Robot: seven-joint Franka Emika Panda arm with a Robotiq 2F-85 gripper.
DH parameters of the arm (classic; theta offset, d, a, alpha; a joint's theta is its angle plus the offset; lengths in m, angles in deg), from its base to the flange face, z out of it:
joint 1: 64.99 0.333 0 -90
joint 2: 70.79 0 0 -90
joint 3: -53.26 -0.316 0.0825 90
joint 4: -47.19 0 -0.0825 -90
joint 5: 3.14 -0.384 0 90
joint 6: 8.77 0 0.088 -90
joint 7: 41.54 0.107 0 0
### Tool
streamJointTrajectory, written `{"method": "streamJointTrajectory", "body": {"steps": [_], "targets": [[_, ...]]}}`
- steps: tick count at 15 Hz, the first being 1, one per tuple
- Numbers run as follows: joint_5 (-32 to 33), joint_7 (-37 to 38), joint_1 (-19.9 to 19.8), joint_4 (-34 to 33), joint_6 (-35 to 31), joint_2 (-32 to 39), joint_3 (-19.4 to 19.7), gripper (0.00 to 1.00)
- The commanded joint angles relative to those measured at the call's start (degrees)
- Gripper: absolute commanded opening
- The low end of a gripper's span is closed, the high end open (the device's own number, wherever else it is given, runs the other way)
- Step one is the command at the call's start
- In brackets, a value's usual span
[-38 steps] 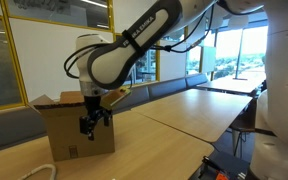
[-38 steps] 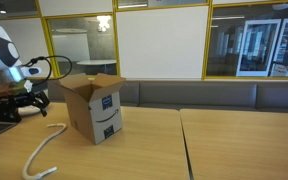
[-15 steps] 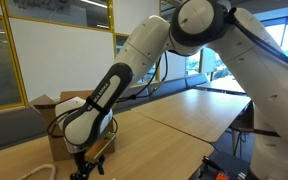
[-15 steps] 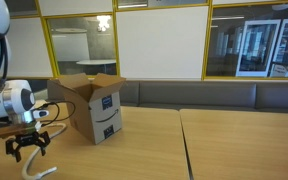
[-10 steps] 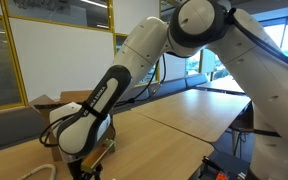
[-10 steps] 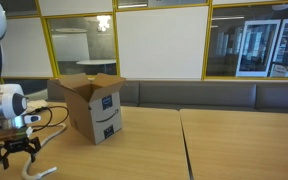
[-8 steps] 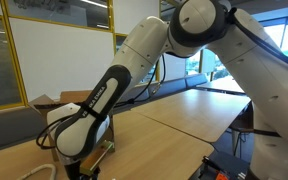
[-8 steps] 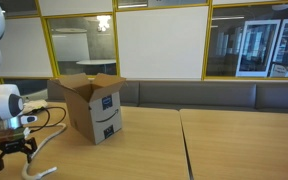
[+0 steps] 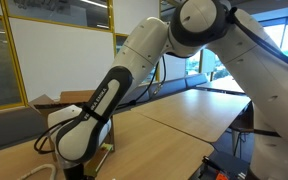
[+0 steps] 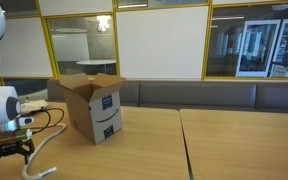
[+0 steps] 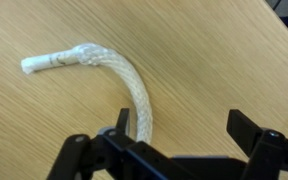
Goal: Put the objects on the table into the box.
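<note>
A white cord (image 11: 114,75) lies on the pale wooden table (image 11: 214,60), curving from a taped end at the upper left down to my jaws. My gripper (image 11: 184,128) hangs low over it, open; the cord runs just inside the left finger (image 11: 122,120) and is not pinched. In an exterior view the gripper (image 10: 6,152) is at the table's left end over the cord (image 10: 46,143), with the open-flapped brown cardboard box (image 10: 92,106) behind and to its right. In an exterior view the arm hides most of the box (image 9: 46,102) and the gripper (image 9: 84,172) is at the bottom edge.
The table (image 10: 234,145) stretches away in joined sections. A cushioned bench (image 10: 214,95) runs along glass walls behind it. The table's front edge (image 9: 199,150) is near dark equipment (image 9: 226,165) on the floor side.
The gripper has sunk lower and moved farther from the box, down over the cord. Its jaws have stayed open. The box and cord have not moved.
</note>
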Motion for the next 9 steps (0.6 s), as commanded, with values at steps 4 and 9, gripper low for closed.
{"method": "streamJointTrajectory", "body": {"steps": [4, 9], "targets": [[-1.3, -6.4, -2.3, 0.1, -0.2, 1.0, 0.1, 1.00], [-1.3, -9.5, -3.6, -0.4, -0.2, 2.7, -0.1, 1.00]]}}
